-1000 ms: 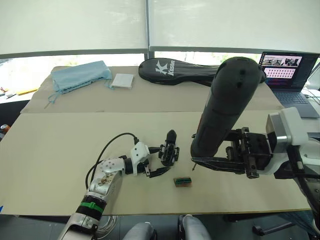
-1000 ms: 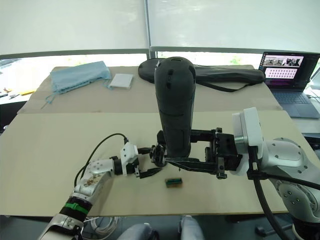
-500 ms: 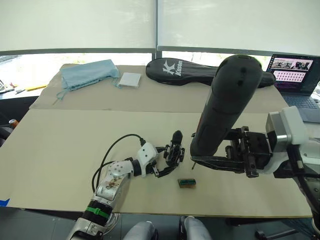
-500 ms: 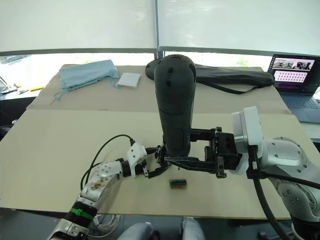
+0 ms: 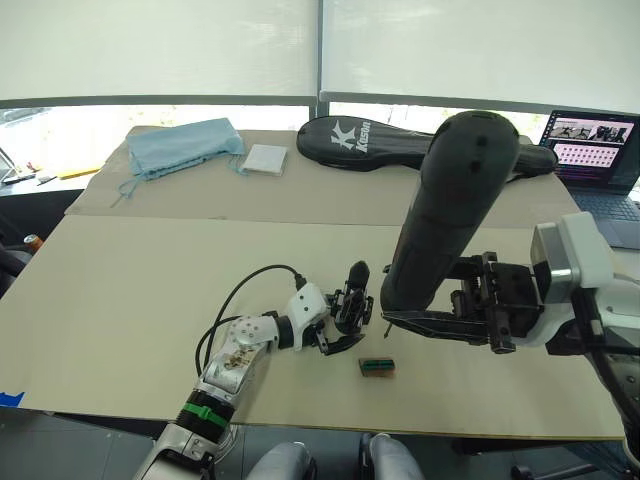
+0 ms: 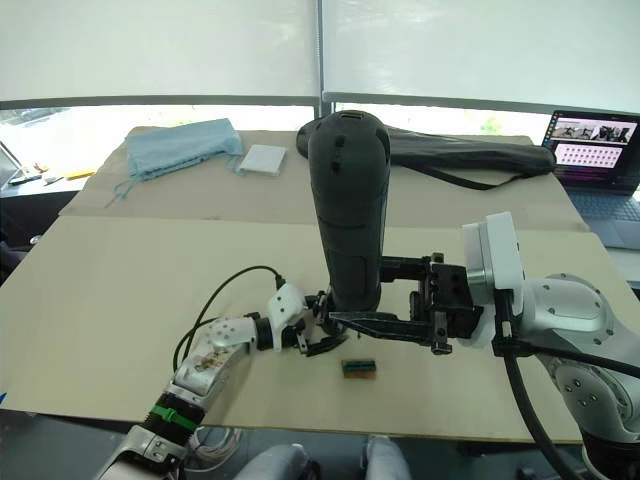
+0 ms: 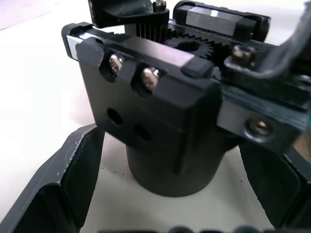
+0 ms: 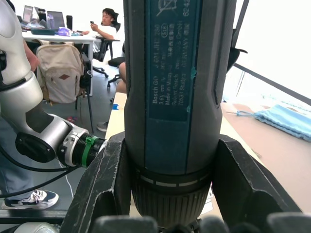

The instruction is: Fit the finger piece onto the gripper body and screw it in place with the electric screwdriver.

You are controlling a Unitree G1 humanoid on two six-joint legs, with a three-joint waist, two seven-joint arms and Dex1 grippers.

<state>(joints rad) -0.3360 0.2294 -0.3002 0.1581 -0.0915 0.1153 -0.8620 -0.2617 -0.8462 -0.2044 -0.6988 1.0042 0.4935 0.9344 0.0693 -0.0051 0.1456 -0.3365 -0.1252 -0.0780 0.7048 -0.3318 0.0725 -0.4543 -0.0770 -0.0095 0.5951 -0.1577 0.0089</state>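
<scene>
The gripper body [image 5: 352, 303] stands on the table, a black block on a round base [image 7: 170, 170]. A pointed black finger rises from its top; I cannot tell whether that is the finger piece. My left gripper [image 5: 345, 325] is open and straddles the body's base. Its fingers [image 7: 63, 194] stand apart from the base on either side. My right gripper [image 5: 400, 312] is shut on the electric screwdriver [image 5: 450, 200], which it holds upright and slightly tilted. The thin bit [image 5: 387, 333] points down just right of the gripper body.
A tiny green-and-brown box [image 5: 376, 367] lies in front of the gripper body. At the back of the table lie a black racket bag [image 5: 400, 140], a blue cloth [image 5: 185, 145] and a white pad [image 5: 264, 160]. A laptop [image 5: 590, 145] stands at the far right.
The camera has shifted. My left gripper has moved right, closer to the gripper body, and now straddles it. My right gripper holds the screwdriver as before.
</scene>
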